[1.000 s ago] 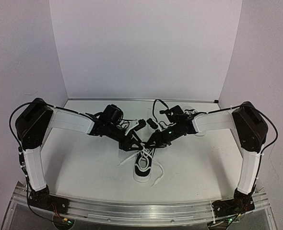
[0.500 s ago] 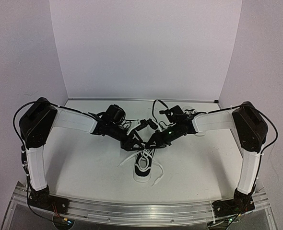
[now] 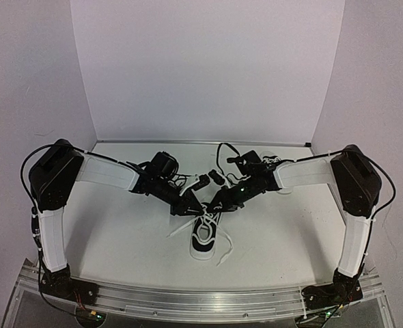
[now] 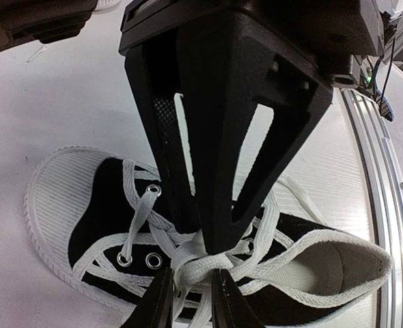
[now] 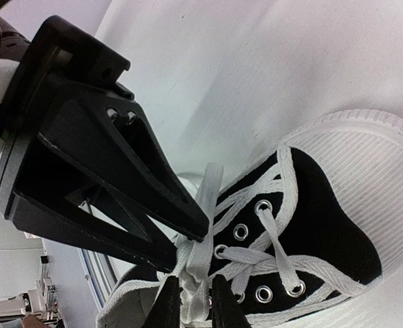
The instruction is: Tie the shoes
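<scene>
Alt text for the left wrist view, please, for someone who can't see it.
Two black claws meet over a black, white-soled sneaker on a white table: the left claw at the bottom edge pinches the white laces, and the right claw reaches down from above onto the same crossing.

The top camera looks down across the whole table (image 3: 119,232) from well back — both wrist cameras sit close over one shoe (image 4: 92,219), facing each other.
</scene>
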Motion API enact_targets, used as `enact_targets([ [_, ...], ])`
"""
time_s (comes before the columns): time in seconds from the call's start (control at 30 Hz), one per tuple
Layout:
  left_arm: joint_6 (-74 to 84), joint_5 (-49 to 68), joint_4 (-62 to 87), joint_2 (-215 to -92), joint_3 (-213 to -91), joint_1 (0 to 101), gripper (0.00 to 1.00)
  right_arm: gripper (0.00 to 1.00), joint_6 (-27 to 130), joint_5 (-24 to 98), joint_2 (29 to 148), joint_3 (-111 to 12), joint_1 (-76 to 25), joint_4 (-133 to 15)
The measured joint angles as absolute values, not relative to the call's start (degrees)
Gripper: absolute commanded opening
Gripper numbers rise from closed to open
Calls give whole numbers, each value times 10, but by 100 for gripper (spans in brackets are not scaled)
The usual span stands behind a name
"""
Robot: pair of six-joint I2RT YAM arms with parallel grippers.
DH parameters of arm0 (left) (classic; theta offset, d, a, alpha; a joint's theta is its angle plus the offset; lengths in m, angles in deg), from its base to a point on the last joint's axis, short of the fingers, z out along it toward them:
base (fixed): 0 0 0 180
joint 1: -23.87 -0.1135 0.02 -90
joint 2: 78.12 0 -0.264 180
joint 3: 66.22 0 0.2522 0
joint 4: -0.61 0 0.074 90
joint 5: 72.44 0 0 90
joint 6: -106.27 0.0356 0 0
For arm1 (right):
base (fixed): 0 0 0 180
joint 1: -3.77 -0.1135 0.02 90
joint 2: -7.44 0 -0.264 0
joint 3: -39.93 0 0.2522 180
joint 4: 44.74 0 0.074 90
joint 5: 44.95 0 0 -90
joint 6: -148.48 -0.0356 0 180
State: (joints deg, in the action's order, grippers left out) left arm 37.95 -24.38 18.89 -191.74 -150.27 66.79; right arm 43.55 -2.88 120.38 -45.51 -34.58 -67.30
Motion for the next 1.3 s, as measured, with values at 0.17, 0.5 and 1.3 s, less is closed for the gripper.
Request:
enact_targets([
  [0.17,388,-244,189,-1908,-1489,668,21,13,440,-29,1204,-455,-346,-679],
  [0.5,390,-243,189,-1903,-1484,668,19,0,450,-27,1204,-455,-351,-690],
  [1.3,393,-204,187,-1879,-1441,668,18,0,418,7,1145,-387,-352,-628],
])
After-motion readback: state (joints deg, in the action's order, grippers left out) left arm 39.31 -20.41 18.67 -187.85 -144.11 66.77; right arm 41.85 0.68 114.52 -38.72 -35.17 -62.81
